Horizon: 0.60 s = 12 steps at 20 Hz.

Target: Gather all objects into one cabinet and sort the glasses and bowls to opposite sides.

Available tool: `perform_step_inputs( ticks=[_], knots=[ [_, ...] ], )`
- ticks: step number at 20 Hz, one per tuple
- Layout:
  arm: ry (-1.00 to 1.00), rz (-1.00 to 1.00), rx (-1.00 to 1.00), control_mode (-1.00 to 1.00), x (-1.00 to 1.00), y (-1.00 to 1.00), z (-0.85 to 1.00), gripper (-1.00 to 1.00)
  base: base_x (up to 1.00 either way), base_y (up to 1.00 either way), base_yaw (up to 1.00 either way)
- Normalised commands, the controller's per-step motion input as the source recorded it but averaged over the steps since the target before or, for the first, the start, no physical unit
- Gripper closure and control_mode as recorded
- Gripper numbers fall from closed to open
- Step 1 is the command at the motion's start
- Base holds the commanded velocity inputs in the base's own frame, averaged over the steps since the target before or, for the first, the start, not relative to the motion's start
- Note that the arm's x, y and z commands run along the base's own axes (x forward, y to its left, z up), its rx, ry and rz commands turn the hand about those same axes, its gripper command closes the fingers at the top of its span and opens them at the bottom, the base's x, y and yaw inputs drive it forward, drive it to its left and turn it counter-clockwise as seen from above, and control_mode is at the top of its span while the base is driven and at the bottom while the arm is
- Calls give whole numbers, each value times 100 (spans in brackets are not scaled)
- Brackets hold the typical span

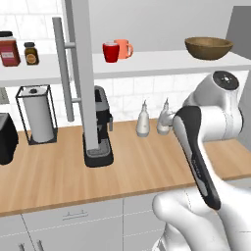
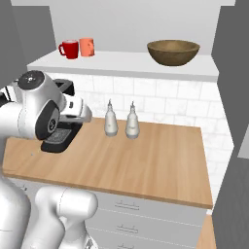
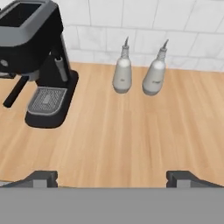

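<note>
We hold our gripper [image 3: 112, 178] above the wooden counter [image 3: 131, 140], its two dark fingertips [image 3: 41, 178] spread wide with nothing between them, looking down on bare boards between the black espresso machine [image 3: 37, 57] and a pair of pale grey dispenser bottles [image 3: 123, 74] set against the tiled wall. The wide brown wooden bowl [image 2: 173, 51] sits on the white shelf [image 2: 121, 62] above, toward its right end, well apart from the red mug [image 2: 69, 49] and orange mug [image 2: 87, 47] at the other end. The cabinet door [image 1: 84, 73] with its long grey bar handle [image 1: 63, 68] stands swung out edge-on in front of the shelf, which we take to mean the cabinet is open to receive things. We can make out no tumblers from here. With the hand empty and low, we judge the bowl remains to be reached.
</note>
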Motion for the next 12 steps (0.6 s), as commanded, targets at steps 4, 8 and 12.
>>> perform_step_inputs(
  ticks=[4,8,12],
  knots=[
    [-16,0,4,-100,-100,0,-1,-100,0,0,0],
    [-5,0,1,100,-47,0,-7,-100,-48,0,0],
    [0,0,0,100,0,0,0,-100,-100,0,0]
  ],
)
